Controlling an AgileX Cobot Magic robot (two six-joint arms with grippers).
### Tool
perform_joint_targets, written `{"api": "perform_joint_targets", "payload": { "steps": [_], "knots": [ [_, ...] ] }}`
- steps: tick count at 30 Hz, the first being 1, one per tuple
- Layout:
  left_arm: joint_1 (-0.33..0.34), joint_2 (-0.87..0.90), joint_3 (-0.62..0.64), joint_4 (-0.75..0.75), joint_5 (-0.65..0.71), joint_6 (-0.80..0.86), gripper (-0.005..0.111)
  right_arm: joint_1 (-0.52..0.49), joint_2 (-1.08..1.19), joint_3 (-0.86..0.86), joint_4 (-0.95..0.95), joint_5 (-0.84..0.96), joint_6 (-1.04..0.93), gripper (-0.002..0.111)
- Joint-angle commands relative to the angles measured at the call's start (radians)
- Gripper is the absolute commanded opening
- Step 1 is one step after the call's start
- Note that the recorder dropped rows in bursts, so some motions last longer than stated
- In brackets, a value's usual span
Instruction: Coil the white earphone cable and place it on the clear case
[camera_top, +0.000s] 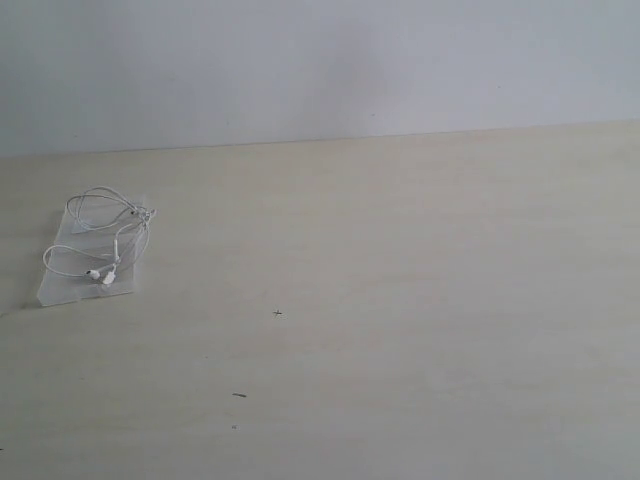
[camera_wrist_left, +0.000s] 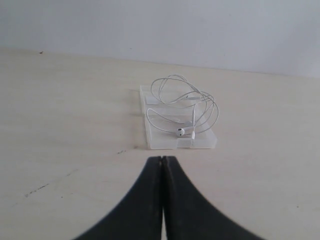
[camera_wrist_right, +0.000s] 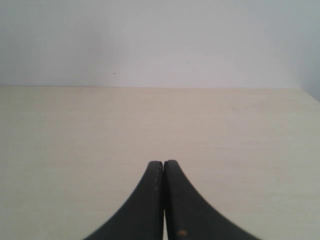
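The white earphone cable (camera_top: 108, 235) lies in loose loops on the clear case (camera_top: 62, 288), at the left of the table in the exterior view. The left wrist view shows the cable (camera_wrist_left: 192, 107) coiled on the case (camera_wrist_left: 162, 141), with the earbuds near the case's closer edge. My left gripper (camera_wrist_left: 162, 159) is shut and empty, a short way back from the case and not touching it. My right gripper (camera_wrist_right: 163, 162) is shut and empty over bare table. Neither arm appears in the exterior view.
The pale wooden table (camera_top: 400, 300) ends at a light wall at the back. A few small dark specks (camera_top: 277, 313) mark the tabletop near the middle.
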Motion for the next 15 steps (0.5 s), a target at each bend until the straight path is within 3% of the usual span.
{"api": "perform_joint_targets", "payload": {
  "steps": [1, 15],
  "knots": [
    [0.002, -0.004, 0.0, -0.006, -0.005, -0.006, 0.0, -0.004, -0.006, 0.005, -0.002, -0.001, -0.004, 0.0],
    [0.002, -0.004, 0.0, -0.006, -0.005, -0.006, 0.0, -0.004, -0.006, 0.005, -0.002, -0.022, -0.004, 0.0]
  ]
}}
